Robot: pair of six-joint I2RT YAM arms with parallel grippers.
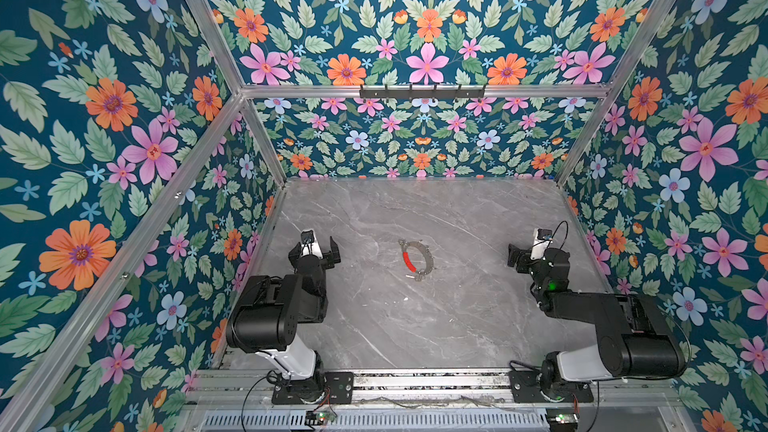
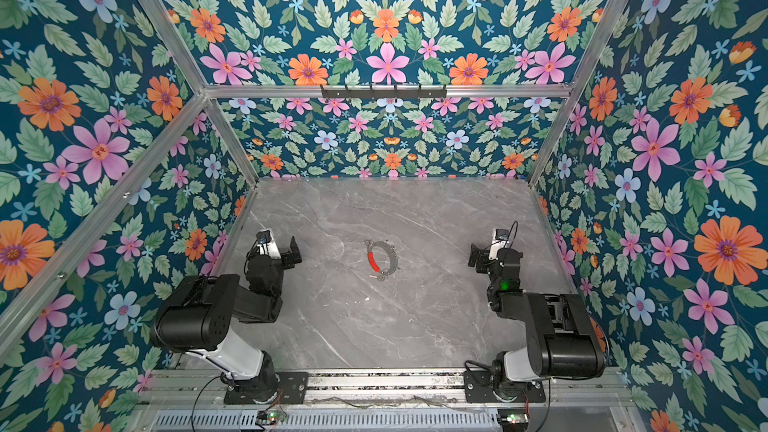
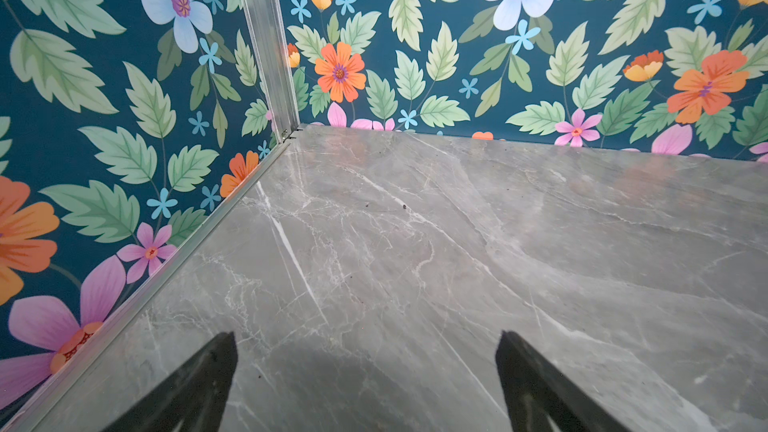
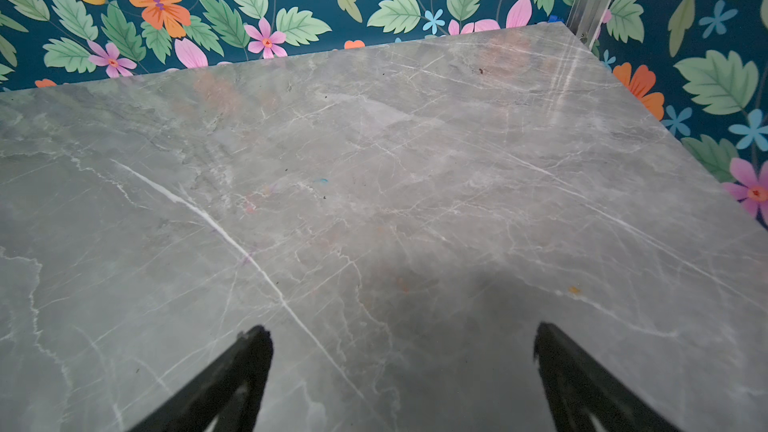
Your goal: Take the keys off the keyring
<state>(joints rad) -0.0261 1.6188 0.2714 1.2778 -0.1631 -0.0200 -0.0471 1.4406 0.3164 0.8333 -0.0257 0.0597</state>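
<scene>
Black fingertips (image 3: pixel 216 367) of the left gripper (image 3: pixel 365 371) frame the near edge of the left wrist view, spread wide with nothing but bare grey marble table (image 3: pixel 415 243) between them; the right gripper (image 4: pixel 403 367) shows the same in the right wrist view, its jaws far apart over an empty stretch of the table (image 4: pixel 374 160) and holding nothing. In both top views the keyring (image 1: pixel 416 260) (image 2: pixel 382 260) lies flat near the middle of the table (image 1: pixel 415 326) (image 2: pixel 374 326), a thin grey hoop with a red sleeve (image 1: pixel 408 262) (image 2: pixel 372 261) along its arc on the side toward the left gripper (image 1: pixel 322 248) (image 2: pixel 282 250). Small metal pieces sit at points around the hoop, and a small silvery piece, seemingly one of the keys (image 1: pixel 417 278) (image 2: pixel 377 277), lies at the keyring's near edge; whether it is threaded on the hoop cannot be told at this size. Each gripper stands well apart from the keyring, the left one to its left and the right gripper (image 1: pixel 519 255) (image 2: pixel 480 256) to its right, both folded back close to the floral side walls (image 1: pixel 104 160) (image 2: pixel 665 160).
</scene>
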